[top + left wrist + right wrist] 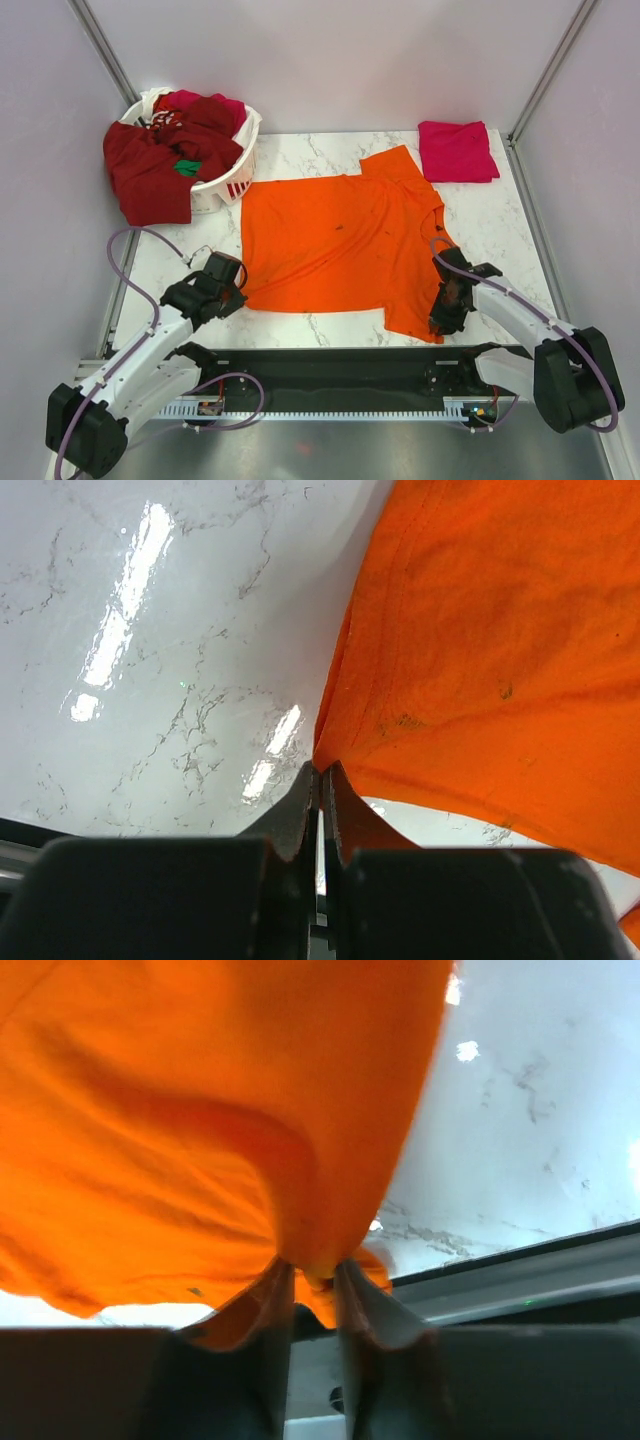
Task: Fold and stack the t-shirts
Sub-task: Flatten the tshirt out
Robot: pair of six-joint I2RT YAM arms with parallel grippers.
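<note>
A bright orange t-shirt (340, 240) lies spread flat on the marble table (505, 235). My left gripper (232, 292) is at its near left corner. In the left wrist view the left gripper (320, 768) is shut, with the corner of the orange t-shirt (480, 640) pinched at the tips. My right gripper (446, 318) is at the shirt's near right hem. In the right wrist view the right gripper (315, 1265) holds a bunched fold of the orange cloth (200, 1110) between its fingers. A folded magenta-pink t-shirt (457, 150) lies at the back right.
A white slotted basket (238, 178) stands at the back left. Dark red t-shirts (150, 170) spill over its side, with a bit of green cloth (187, 168) among them. A black rail (340, 365) runs along the near table edge. Walls enclose three sides.
</note>
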